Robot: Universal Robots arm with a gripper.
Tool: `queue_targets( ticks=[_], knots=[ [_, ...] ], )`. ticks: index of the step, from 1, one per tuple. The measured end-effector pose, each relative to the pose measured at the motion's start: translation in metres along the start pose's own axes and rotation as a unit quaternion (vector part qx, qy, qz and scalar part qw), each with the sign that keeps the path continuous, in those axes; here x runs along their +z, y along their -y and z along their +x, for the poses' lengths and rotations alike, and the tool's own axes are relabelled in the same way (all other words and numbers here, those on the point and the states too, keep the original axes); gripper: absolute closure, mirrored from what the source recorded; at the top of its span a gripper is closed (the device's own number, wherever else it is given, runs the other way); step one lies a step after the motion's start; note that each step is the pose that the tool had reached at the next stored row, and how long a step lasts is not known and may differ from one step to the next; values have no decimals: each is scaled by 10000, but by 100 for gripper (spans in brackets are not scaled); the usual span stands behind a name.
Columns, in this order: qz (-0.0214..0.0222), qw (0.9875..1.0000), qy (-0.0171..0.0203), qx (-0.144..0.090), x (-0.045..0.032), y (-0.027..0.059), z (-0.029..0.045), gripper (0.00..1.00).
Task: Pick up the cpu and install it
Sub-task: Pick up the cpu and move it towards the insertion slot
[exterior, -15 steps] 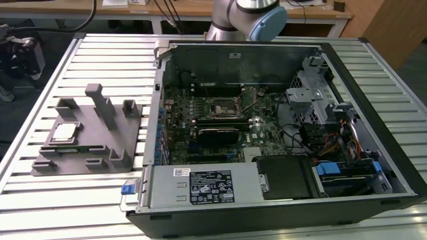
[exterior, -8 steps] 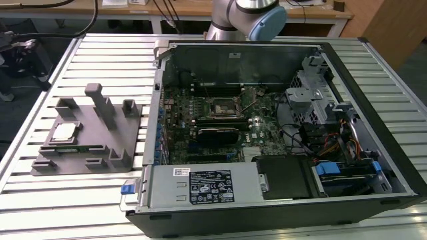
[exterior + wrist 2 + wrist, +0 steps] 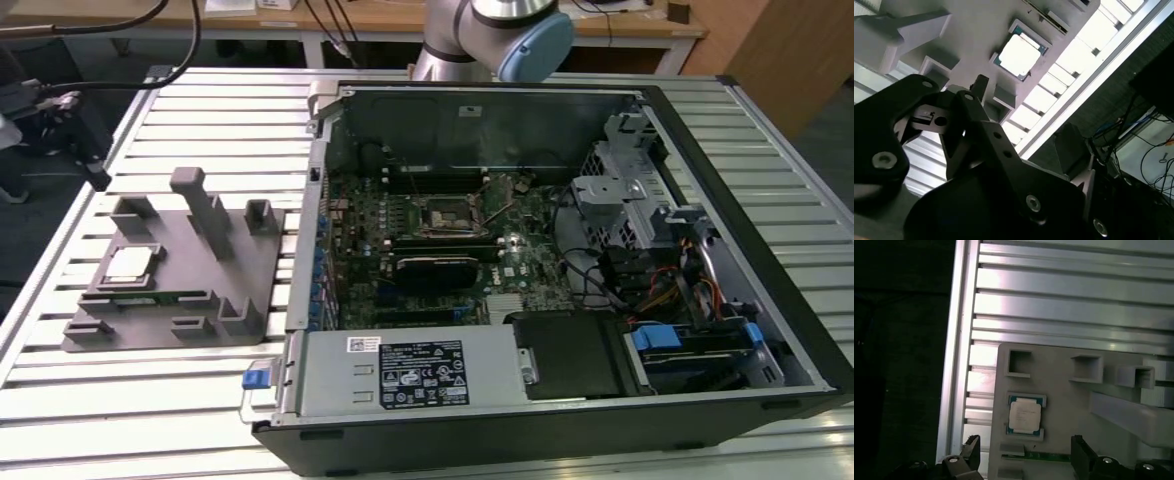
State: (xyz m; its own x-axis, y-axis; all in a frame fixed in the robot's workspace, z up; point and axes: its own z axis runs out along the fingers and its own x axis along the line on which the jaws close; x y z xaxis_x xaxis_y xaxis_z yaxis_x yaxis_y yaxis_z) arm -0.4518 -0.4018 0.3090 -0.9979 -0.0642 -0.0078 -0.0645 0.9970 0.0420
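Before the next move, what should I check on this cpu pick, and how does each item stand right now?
1. The cpu lies flat in its recess in the grey tray: ok.
2. The tool is open and holds nothing: ok.
3. Its fingers are apart from the cpu, not touching it: ok.
4. The computer case is open, with the socket exposed: ok.
5. The socket is empty and unlatched: cannot tell.
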Motion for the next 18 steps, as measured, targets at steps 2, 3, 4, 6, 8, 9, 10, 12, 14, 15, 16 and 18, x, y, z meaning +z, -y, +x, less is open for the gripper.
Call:
queue_targets(
  ticks=[2, 3, 4, 6, 8, 9, 10, 12, 14, 15, 16, 18],
  knots=[
    [1, 10000, -1, -11, 37, 2, 0, 17],
    [1, 10000, -2, -27, 55, 3, 1, 17],
    [1, 10000, -3, -54, 73, 4, 2, 11],
    [0, 10000, -4, -77, 109, 7, 1, 11],
    [0, 10000, -4, -79, 145, 15, 2, 11],
    [0, 10000, -4, -78, 164, 16, 2, 11],
    [0, 10000, -4, -78, 183, 19, 2, 11],
    [0, 10000, -4, -78, 218, 27, 3, 11],
    [0, 10000, -4, -77, 251, 29, 4, 11],
    [0, 10000, -4, -77, 266, 31, 4, 11],
    [0, 10000, -4, -78, 280, 32, 4, 11],
    [0, 10000, -4, -78, 304, 34, 4, 11]
  ],
)
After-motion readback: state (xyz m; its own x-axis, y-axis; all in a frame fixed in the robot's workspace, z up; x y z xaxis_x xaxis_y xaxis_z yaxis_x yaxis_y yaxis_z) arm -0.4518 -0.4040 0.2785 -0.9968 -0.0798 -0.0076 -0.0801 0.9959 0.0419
